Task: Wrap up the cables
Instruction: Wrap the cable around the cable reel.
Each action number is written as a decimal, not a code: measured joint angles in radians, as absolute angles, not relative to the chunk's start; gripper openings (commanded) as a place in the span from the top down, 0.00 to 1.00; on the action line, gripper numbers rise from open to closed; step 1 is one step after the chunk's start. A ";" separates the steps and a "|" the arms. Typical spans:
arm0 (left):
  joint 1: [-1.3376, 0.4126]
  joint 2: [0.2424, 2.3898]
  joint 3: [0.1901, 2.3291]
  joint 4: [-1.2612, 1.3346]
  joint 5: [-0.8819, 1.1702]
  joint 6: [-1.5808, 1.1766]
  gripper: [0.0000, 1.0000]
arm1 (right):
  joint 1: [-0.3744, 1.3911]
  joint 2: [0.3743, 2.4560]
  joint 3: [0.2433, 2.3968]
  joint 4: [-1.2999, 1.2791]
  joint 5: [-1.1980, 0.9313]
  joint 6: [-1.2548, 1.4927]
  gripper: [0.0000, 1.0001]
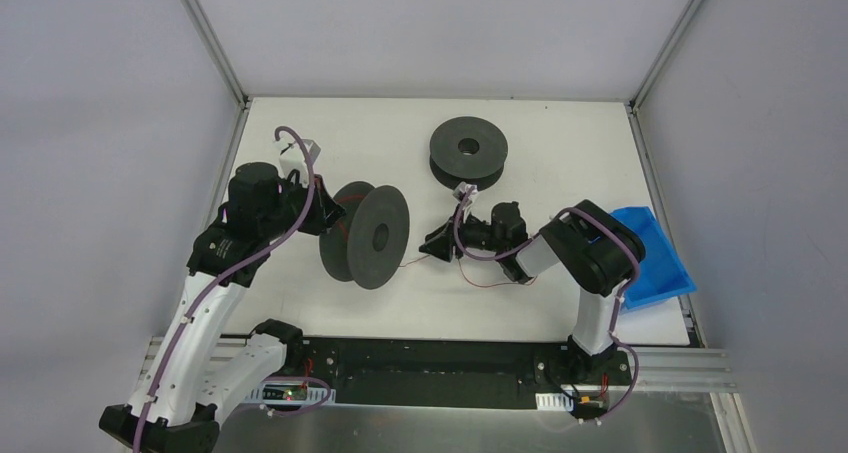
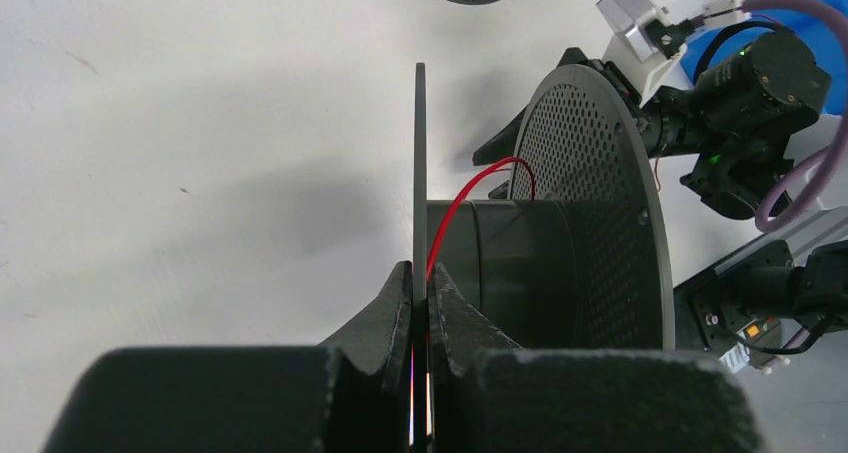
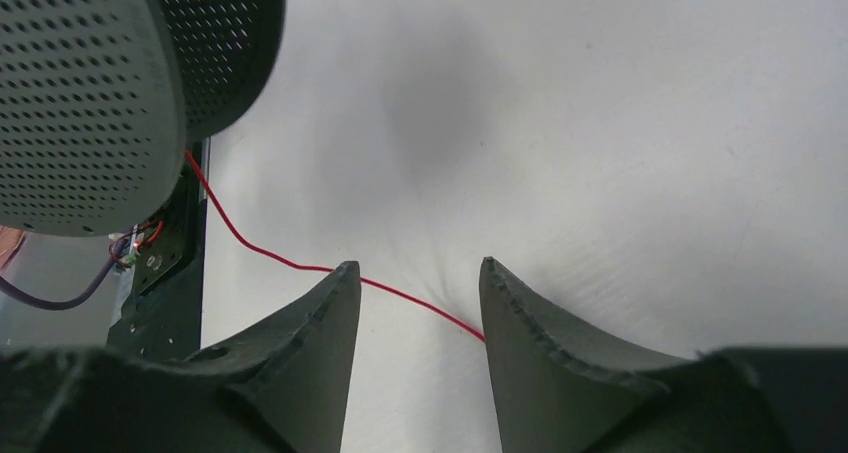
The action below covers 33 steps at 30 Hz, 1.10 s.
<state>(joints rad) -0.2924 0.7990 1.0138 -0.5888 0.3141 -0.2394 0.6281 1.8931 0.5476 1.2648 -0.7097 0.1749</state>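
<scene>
Red thread-thin wire (image 3: pixel 290 264), limp and light, crosses the right gripper's (image 3: pixel 415 285) spread jaws; probably pinch there. Left gripper (image 2: pixel 421 291) clamps the grey spool (image 2: pixel 520 263).

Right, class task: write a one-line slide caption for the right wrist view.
Open right gripper straddles the thin red cable running to the perforated spool.

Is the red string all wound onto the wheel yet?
Not yet. The red cable reaches the upright spool, whose core already has some wound on. The left gripper pinches the spool's rim. The right gripper is open, with the cable lying between its fingers. The loose rest still needs winding.
</scene>
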 measured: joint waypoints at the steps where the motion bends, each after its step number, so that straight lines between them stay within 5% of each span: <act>1: -0.292 0.802 1.016 -0.593 0.314 -0.245 1.00 | 0.632 1.894 0.547 1.286 -0.706 0.179 0.45; 8: -0.293 0.807 1.045 -0.626 0.281 -0.270 1.00 | 0.643 1.855 0.511 1.340 -0.636 0.175 0.43; 21: -0.292 0.805 1.115 -0.651 0.077 -0.308 1.00 | 0.649 1.477 0.525 0.682 -0.359 0.221 0.47; 33: -0.292 0.784 1.058 -0.619 -0.003 -0.357 1.00 | 0.743 1.496 0.487 0.524 -0.342 0.254 0.43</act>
